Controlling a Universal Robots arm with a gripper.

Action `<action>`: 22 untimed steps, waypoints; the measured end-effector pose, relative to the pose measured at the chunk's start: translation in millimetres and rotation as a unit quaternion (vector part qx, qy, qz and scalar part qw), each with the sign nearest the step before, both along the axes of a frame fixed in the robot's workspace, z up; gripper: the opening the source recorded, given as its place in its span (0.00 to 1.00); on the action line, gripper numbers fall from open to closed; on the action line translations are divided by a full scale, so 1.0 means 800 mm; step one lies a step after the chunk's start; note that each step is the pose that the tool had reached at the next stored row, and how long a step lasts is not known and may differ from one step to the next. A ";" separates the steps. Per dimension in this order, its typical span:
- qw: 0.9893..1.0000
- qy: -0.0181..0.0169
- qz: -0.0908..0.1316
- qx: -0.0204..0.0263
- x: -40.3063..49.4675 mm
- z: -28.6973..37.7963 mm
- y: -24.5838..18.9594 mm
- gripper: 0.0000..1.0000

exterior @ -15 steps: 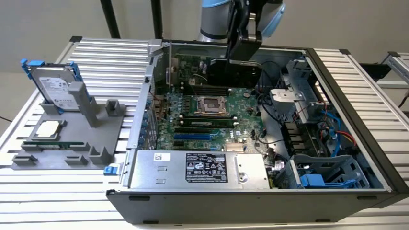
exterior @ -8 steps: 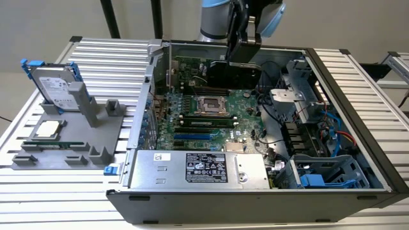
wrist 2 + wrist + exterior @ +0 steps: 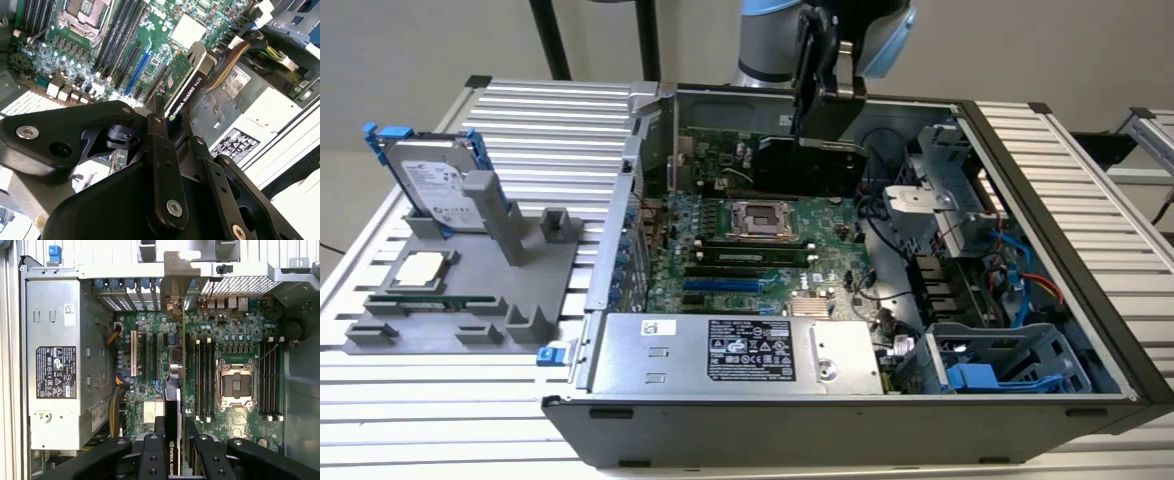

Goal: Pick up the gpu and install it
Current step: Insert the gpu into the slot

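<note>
End effector (image 3: 826,125) grips the gpu (image 3: 807,165) upright over the motherboard (image 3: 761,250) inside the open computer case (image 3: 854,430). I judge this the install step, the card seemingly unseated. Seating calls for its edge square to a slot. On the desk (image 3: 520,120), a grey rack (image 3: 540,290) holds a hard drive (image 3: 434,185).

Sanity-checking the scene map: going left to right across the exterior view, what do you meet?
hard drive → blue latch → gpu → drive cage

a ribbed silver table (image 3: 520,110) stands before a plain beige wall (image 3: 427,40).
</note>
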State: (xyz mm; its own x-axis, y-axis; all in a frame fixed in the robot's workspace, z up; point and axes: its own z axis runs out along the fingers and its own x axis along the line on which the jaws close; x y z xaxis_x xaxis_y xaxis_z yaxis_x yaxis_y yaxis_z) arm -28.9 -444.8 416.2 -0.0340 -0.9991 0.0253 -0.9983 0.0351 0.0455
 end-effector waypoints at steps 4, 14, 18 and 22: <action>1.000 -0.001 0.000 -0.001 0.000 -0.0033 0.0001 0.00; 1.000 -0.001 0.000 -0.001 0.000 -0.0053 0.0001 0.00; 1.000 -0.001 -0.001 -0.001 0.000 -0.0069 0.0001 0.00; 1.000 -0.001 -0.006 -0.001 0.000 -0.0087 0.0001 0.00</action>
